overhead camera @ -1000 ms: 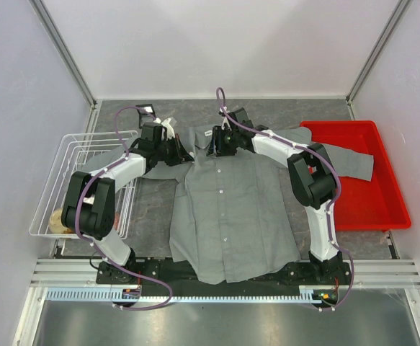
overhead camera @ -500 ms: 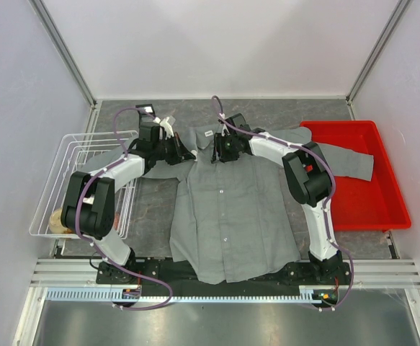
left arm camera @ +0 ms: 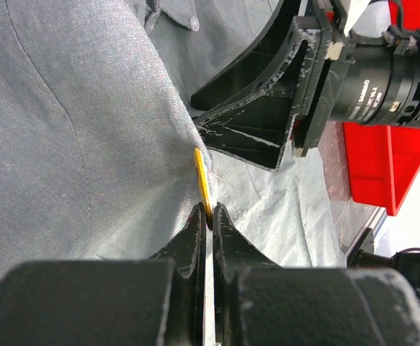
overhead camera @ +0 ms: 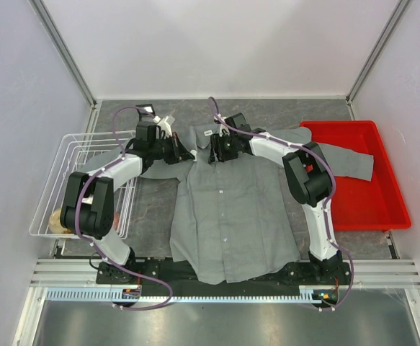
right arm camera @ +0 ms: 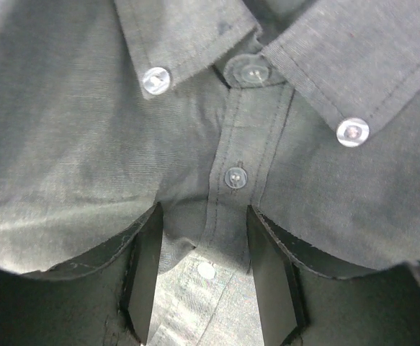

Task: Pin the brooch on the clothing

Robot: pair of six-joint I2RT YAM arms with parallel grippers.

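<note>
Both arms stretch to the shirt (overhead camera: 228, 209) collar; the left gripper (left arm camera: 208, 213) pinches the brooch (left arm camera: 203, 180), the right gripper (right arm camera: 206, 270) straddles the placket (right arm camera: 225, 216), jaws apart.

The shirt (overhead camera: 231, 209) lies flat on the middle of the worktop (overhead camera: 152, 209), a basket (overhead camera: 58, 166) to its left and a tray (overhead camera: 382, 209) to its right, one sleeve draped into the tray. The left claw (overhead camera: 175, 149) sits at the basket-side shoulder, pinching the brooch (left arm camera: 204, 189) against the cloth. Just beside it, the right claw (overhead camera: 216, 151) is over the collar.
</note>
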